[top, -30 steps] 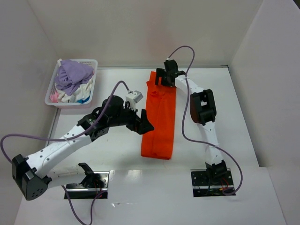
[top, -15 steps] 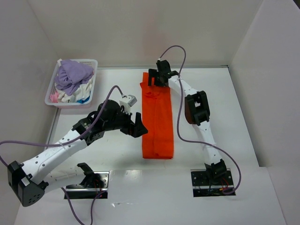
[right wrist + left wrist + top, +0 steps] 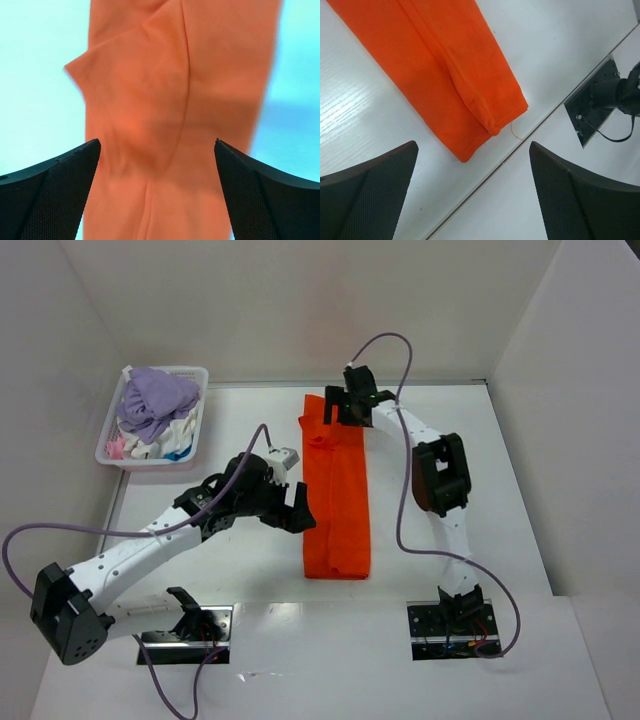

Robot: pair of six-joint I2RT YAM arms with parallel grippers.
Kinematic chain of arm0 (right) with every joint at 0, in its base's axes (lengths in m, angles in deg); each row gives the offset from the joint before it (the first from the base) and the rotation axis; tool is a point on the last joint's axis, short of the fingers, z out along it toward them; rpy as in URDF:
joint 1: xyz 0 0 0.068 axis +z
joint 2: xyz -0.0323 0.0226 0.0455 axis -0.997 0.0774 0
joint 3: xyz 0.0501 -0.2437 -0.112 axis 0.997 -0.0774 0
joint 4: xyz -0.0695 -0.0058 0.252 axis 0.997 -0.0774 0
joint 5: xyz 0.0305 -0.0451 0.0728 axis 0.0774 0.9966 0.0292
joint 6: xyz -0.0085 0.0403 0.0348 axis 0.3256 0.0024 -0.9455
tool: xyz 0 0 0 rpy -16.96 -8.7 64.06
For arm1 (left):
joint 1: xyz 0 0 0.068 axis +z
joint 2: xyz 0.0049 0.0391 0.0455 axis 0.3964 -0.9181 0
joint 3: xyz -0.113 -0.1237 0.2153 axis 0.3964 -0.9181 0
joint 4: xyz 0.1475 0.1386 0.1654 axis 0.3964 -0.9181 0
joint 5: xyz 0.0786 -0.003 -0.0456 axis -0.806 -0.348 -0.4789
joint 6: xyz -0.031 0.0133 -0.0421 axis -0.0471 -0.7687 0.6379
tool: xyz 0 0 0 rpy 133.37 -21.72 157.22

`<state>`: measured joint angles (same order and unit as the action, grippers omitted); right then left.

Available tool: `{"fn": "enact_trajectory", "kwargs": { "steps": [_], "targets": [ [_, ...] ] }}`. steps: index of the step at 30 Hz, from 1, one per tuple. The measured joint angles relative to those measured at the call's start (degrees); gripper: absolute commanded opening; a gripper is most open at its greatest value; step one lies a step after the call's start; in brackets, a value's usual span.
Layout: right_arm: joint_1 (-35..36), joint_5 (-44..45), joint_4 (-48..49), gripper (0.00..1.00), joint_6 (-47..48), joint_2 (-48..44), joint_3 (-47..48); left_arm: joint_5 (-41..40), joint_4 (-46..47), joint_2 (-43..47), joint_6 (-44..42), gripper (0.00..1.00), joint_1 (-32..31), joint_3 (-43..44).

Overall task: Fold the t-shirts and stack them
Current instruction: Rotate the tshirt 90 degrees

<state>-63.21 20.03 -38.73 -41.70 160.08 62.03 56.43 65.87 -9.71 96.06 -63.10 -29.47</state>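
One orange t-shirt [image 3: 336, 490] lies on the white table folded into a long narrow strip, running from the back toward the front. My left gripper [image 3: 299, 510] hovers open beside the strip's left edge, near its front end; in the left wrist view the left gripper [image 3: 473, 146] hangs over the front corner of the orange t-shirt [image 3: 445, 75]. My right gripper [image 3: 337, 408] is open over the strip's far end. In the right wrist view the right gripper [image 3: 156, 143] has wrinkled orange cloth [image 3: 175, 100] under it and nothing gripped.
A white lattice basket [image 3: 108, 445] at the back left holds purple and white clothes [image 3: 155, 400]. White walls close the table at the back and sides. The arms' black base plates [image 3: 450, 630] sit at the near edge, and the right base plate [image 3: 592, 107] shows in the left wrist view.
The shirt's far end has shifted left, so the strip lies straighter. My right gripper rose above it. My left gripper drew slightly back to the left of the strip.
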Motion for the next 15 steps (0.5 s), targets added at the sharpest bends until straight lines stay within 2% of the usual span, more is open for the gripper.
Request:
{"fn": "enact_trajectory", "kwargs": {
  "steps": [8, 15],
  "targets": [
    [-2.99, -1.77, 7.82, 1.00, -3.04, -34.80, -29.59, -0.11, 2.86, -2.82, 0.31, 1.00, 1.92, -0.61],
    [-2.99, -2.21, 11.85, 1.00, -9.79, -62.20, -56.48, 0.37, 8.02, -3.10, 4.61, 1.00, 2.32, -8.66]
  ]
}}
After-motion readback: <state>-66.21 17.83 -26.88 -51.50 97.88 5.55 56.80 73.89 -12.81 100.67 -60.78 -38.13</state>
